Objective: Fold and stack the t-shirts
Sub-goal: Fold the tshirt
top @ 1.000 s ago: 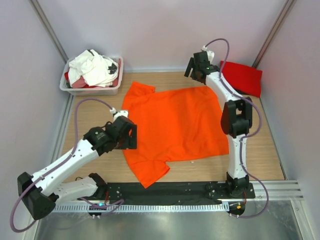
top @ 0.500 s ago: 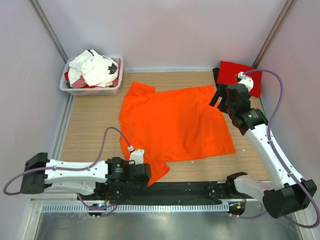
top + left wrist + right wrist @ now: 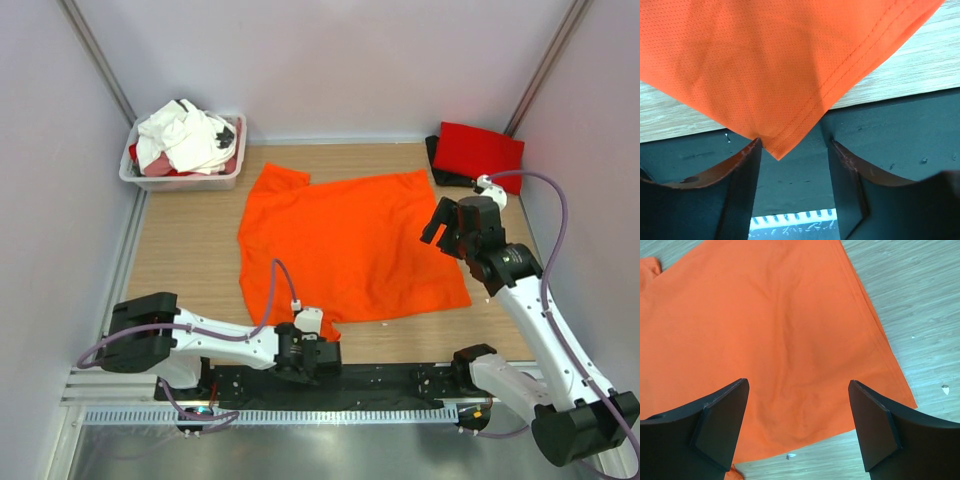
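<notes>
The wooden table point(image 3: 190, 250) carries the orange t-shirt point(image 3: 350, 240), which is spread flat across its middle, presumably so that it can be folded. At the far left corner a white tub point(image 3: 180, 183) is filled with a heap of white shirts point(image 3: 185, 135) awaiting their turn. At the far right corner a folded red t-shirt point(image 3: 485, 150) is laid as the start of the stack, on a dark layer point(image 3: 438, 172) whose nature cannot be told.

The right gripper point(image 3: 440, 225) is held above the orange shirt's right hem with its fingers spread wide and nothing between them point(image 3: 797, 385), apparently poised for a grasp there. The left gripper point(image 3: 318, 345) is brought low at the near edge, its fingers parted point(image 3: 795, 145) on either side of the sleeve corner point(image 3: 777, 147), which overhangs the black base plate point(image 3: 900, 130); the cloth is framed, not pinched.

Compared with half a second ago, the left arm is swung further to the right along the near edge, so that the sleeve is now lined up between its fingers. The right gripper is drawn slightly nearer. The orange shirt itself is hardly shifted.
</notes>
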You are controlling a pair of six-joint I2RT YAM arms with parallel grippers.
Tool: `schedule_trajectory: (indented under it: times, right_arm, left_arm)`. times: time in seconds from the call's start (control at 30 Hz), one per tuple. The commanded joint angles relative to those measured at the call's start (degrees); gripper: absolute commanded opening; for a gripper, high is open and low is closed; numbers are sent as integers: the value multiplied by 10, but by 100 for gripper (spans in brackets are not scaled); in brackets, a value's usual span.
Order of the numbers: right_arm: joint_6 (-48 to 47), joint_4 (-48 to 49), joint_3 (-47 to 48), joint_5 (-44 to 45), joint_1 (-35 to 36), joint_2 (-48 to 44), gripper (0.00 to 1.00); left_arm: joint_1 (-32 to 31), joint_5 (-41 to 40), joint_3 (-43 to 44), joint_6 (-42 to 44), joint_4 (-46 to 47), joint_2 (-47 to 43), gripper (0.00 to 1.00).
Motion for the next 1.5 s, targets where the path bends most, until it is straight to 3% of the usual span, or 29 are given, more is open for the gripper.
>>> schedule_trajectory:
  times: [0.0,0.23,0.5,0.6,0.73,0.97,1.1,1.4,1.47]
  right_arm:
    - [6,-2,-14,-7,0,-12,87]
    - [11,9,-35,-21,0,-9,86]
    - [36,-1,-64,-13,-1,-4,86]
    - [69,2,-106,-44,0,10,87]
    - [150,-34,-164,4,0,3,88]
    - [310,-56,-237,50,-22,-126,86]
    - [333,-85,-270,48,-70,-120,84]
    - [384,-94,-295,105,-72,-150,70]
    - [381,-79,-301,110,-74,-133,61]
  left_arm:
    - [-2,-33,16,-21,-8,23,56]
    - [-3,-44,5,-24,-28,8,38]
    - [-1,-104,32,-13,-124,-25,0]
    - [10,-124,20,-5,-138,-63,0]
    - [51,-121,-13,28,-117,-124,0]
    - [126,-110,-41,118,-92,-215,0]
    - [184,-93,-56,161,-70,-249,0]
    - [214,-56,-62,207,-15,-234,0]
    - [220,-50,-64,211,-10,-230,0]
